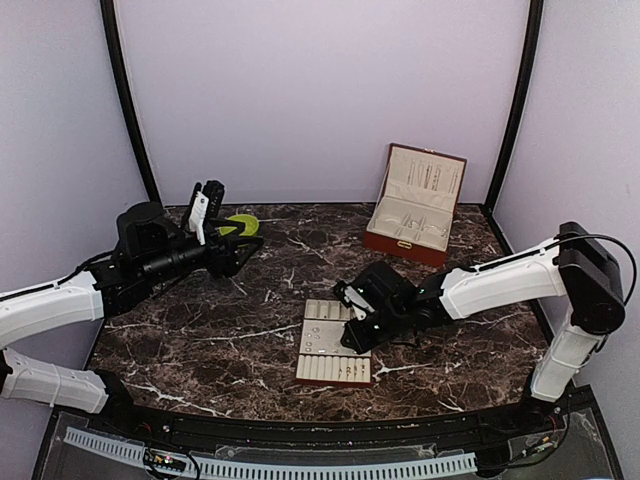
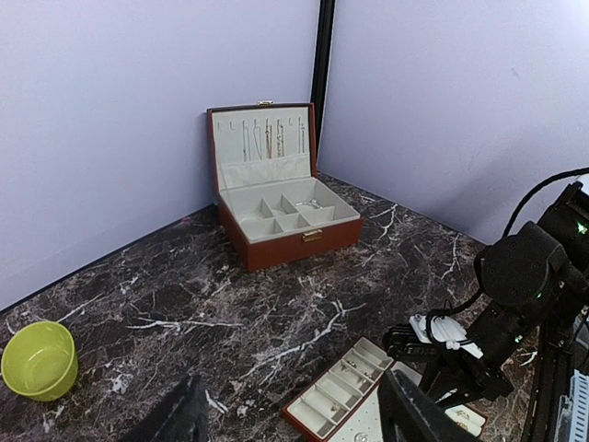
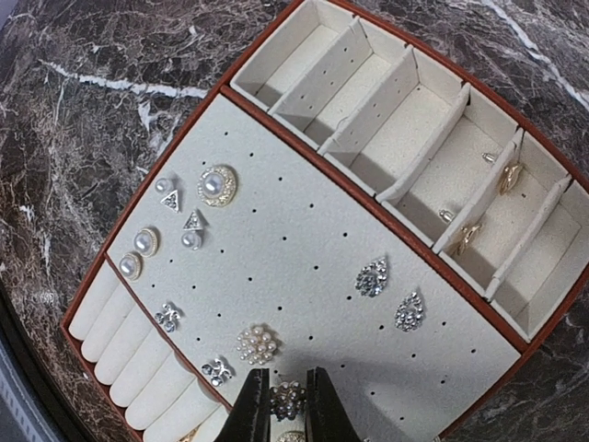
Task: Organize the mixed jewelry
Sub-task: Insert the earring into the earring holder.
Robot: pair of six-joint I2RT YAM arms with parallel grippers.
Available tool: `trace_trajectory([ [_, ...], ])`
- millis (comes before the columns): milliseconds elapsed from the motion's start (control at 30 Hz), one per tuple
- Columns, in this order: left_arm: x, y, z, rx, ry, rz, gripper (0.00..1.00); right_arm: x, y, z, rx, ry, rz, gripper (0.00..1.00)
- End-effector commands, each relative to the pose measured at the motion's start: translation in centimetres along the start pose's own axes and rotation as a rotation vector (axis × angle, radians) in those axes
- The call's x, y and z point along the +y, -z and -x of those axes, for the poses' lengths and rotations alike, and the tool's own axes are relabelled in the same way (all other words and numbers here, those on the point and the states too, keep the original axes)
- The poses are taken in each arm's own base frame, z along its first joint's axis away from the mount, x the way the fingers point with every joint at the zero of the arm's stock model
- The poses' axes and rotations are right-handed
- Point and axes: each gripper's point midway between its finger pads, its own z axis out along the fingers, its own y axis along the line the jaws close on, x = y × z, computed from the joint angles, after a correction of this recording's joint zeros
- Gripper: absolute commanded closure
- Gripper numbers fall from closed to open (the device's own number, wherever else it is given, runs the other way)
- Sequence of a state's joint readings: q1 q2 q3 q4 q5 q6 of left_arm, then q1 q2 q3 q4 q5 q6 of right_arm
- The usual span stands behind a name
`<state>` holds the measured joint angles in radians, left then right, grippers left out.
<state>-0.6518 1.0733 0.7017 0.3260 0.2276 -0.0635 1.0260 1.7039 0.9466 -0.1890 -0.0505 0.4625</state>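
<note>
The beige slotted tray (image 3: pixel 304 230) with a brown edge fills the right wrist view. On its pad sit pearl studs (image 3: pixel 145 241), triangle studs (image 3: pixel 193 221), two crystal teardrops (image 3: pixel 372 276), a pearl cluster (image 3: pixel 258 343) and bow studs (image 3: pixel 168 316). Small gold pieces (image 3: pixel 467 237) lie in the compartments. My right gripper (image 3: pixel 287 410) is shut on a silver crystal cluster stud (image 3: pixel 287 398) just over the pad's near edge. In the top view it (image 1: pixel 350 335) is over the tray (image 1: pixel 320 350). My left gripper (image 2: pixel 294 425) is open, empty and raised at the left (image 1: pixel 240 245).
An open brown jewelry box (image 1: pixel 415 205) stands at the back right, with chains hanging in its lid (image 2: pixel 267 138). A lime-green bowl (image 1: pixel 240 225) sits at the back left by the left gripper and shows in the left wrist view (image 2: pixel 39 359).
</note>
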Motion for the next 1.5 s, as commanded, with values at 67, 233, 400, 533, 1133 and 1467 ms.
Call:
trace_trajectory([
  [67, -0.1, 0.0, 0.1, -0.007, -0.011, -0.010, 0.34, 0.7, -0.3, 0.5, -0.006, 0.028, -0.005, 0.89],
  [233, 0.0, 0.0, 0.1, -0.005, -0.011, -0.009, 0.35, 0.5, -0.6, 0.2, 0.003, 0.035, -0.017, 0.89],
  [400, 0.0, 0.0, 0.0, -0.004, -0.010, -0.009, 0.34, 0.1, -0.6, -0.3, 0.014, 0.052, -0.059, 0.89],
  [533, 0.0, 0.0, 0.0, -0.004, -0.009, -0.008, 0.34, -0.5, -0.4, -0.3, 0.010, 0.058, -0.095, 0.89],
  [1133, 0.0, -0.1, -0.1, 0.000, -0.012, -0.006, 0.34, 0.5, -0.4, -0.4, 0.011, 0.084, -0.049, 0.84],
  [1467, 0.2, -0.2, -0.3, 0.006, -0.011, -0.003, 0.34, 1.5, 0.6, 0.3, -0.012, 0.093, -0.007, 0.69],
])
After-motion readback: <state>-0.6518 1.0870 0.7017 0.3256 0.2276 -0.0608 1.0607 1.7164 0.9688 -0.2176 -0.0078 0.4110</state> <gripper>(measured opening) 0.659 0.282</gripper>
